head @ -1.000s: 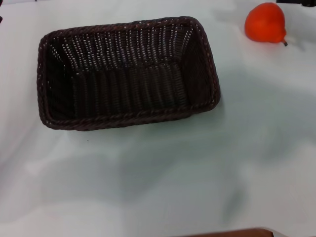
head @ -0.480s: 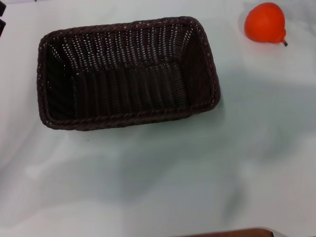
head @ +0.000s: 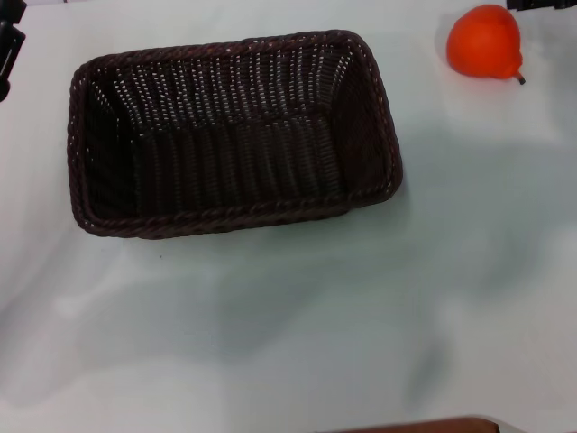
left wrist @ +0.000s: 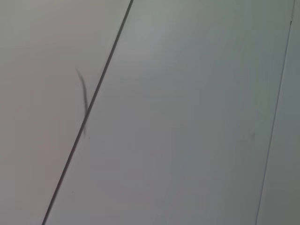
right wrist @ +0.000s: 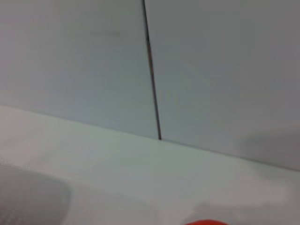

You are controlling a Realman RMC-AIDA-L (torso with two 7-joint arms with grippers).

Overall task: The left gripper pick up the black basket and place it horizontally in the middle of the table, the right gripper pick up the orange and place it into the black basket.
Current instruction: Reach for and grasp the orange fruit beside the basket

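Left gripper (head: 9, 45) is showing only as a black tip at the far left edge of the head view, apart from the basket; whether it is open or closed cannot be told. Right gripper (head: 541, 4) is peeking in as a dark sliver at the far right corner, its state equally unclear. On the table (head: 297, 325), the black basket (head: 233, 133) is sitting left of centre, lengthwise across. An orange (head: 485, 41) pear is lying far right, well apart from it.
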